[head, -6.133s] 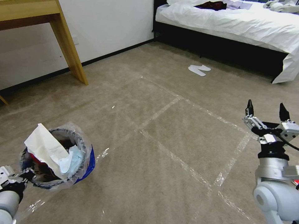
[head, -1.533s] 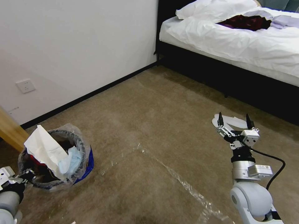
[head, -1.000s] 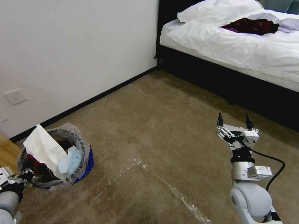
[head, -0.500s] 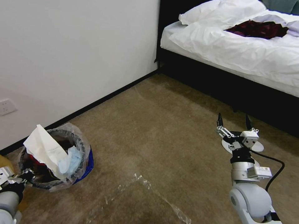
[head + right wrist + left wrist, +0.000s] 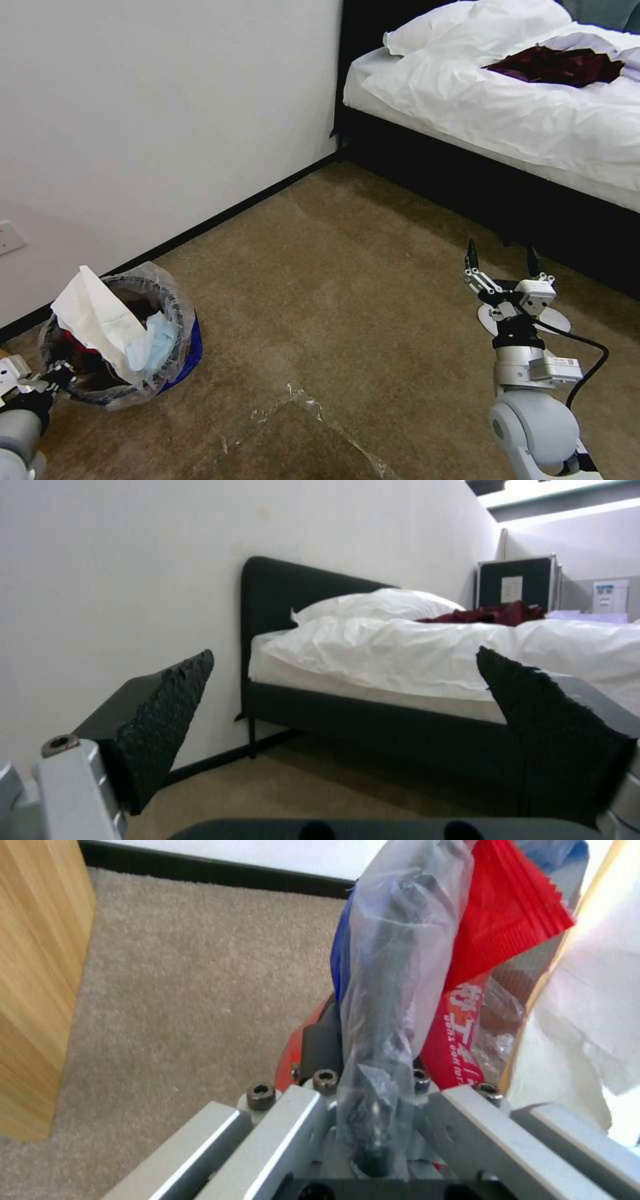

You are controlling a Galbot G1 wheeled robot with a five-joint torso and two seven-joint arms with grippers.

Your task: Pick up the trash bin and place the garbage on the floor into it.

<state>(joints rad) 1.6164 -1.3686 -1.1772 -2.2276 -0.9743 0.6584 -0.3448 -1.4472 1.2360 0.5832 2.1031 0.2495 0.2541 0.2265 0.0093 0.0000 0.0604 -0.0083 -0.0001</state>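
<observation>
You are gripping the trash bin (image 5: 117,340) rim with your left gripper (image 5: 40,387); your right gripper (image 5: 501,263), fingers apart, is hanging over maybe a white slipper (image 5: 557,320); lower it.

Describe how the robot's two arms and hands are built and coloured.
The right arm is glossy pale grey with a rounded joint, a silver wrist, a black collar and a black cable looping off its side. The right hand has silver linkage fingers ending in pointed black textured pads. The left hand shows flat silver plates with dark screws and black parts on a grey arm.
</observation>
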